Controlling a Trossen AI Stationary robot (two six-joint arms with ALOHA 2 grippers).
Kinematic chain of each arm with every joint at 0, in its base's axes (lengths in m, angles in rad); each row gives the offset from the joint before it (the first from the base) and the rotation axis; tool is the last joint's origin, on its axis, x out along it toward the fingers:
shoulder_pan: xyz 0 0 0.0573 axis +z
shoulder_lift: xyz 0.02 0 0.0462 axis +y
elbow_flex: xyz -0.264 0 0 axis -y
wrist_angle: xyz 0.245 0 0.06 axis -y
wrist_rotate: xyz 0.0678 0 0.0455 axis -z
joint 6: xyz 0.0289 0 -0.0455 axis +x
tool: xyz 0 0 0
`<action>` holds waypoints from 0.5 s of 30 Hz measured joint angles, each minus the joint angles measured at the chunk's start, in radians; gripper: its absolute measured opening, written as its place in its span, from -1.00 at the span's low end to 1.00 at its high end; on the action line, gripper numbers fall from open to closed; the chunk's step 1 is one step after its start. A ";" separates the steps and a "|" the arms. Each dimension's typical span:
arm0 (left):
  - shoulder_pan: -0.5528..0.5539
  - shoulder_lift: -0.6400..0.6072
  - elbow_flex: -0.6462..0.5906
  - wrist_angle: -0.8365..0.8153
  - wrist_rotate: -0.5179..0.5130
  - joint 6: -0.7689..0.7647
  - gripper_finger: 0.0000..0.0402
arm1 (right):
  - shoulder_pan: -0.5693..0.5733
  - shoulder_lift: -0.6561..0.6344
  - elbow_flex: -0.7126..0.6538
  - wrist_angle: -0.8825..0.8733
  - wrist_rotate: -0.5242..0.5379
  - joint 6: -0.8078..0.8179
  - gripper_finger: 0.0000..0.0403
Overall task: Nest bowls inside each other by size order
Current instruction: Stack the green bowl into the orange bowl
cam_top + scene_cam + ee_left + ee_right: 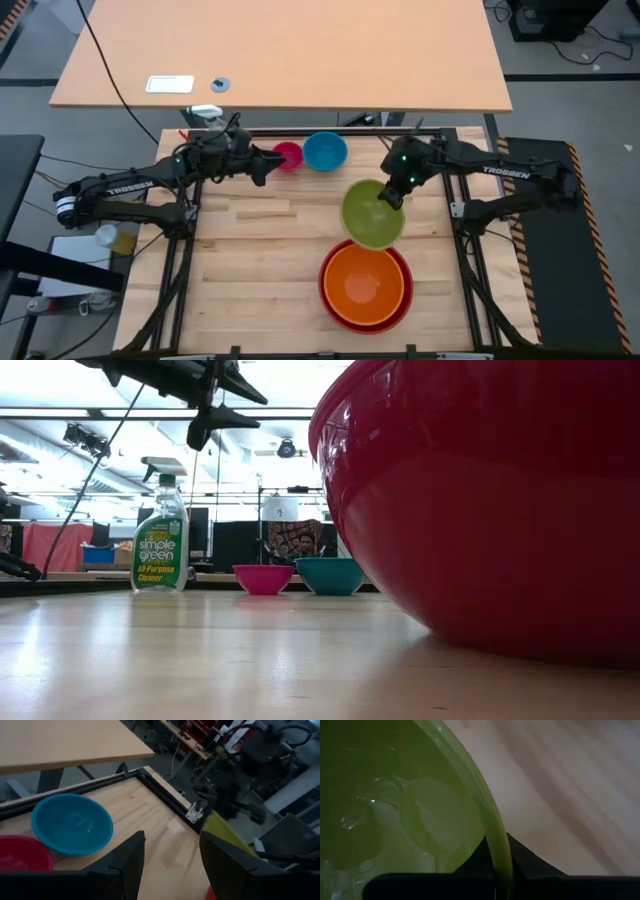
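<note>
The orange bowl [365, 283] sits inside the red bowl [402, 300] at the near middle of the table. My right gripper [392, 196] is shut on the lime green bowl [373, 214], just beyond them. The blue bowl [325, 150] and the small pink bowl [288, 155] stand side by side on their bases at the far edge. They also show in the low view, blue [330, 575] and pink [262, 578]. My left gripper [268, 165] is open and empty, just left of the pink bowl [22, 854]. My right gripper pinches the green bowl's rim [498, 851] on its far right side, one finger inside the bowl and one outside. The fingers come slanting down from the table's far right. The bowl looks lifted, opening up, with its near edge over the red bowl's far rim.
A yellow-green spray bottle [160, 545] stands at the table's far left corner, behind my left arm. A second wooden table [280, 50] lies beyond the far edge. Bare wood [250, 260] lies left of the red bowl.
</note>
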 joint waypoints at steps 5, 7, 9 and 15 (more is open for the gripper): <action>0.000 0.001 0.000 -0.011 -0.002 0.037 -0.04 | 0.112 0.000 0.000 0.094 0.026 0.077 -0.90; 0.000 0.001 0.000 -0.015 -0.002 0.040 -0.04 | 0.153 0.000 0.000 0.131 0.027 0.084 -0.90; 0.000 0.001 0.000 -0.025 -0.002 0.040 -0.04 | 0.189 0.000 0.000 0.151 0.026 0.108 -0.90; -0.002 -0.006 0.000 -0.058 0.030 0.037 -0.04 | 0.307 0.000 0.000 0.157 0.022 0.143 -0.90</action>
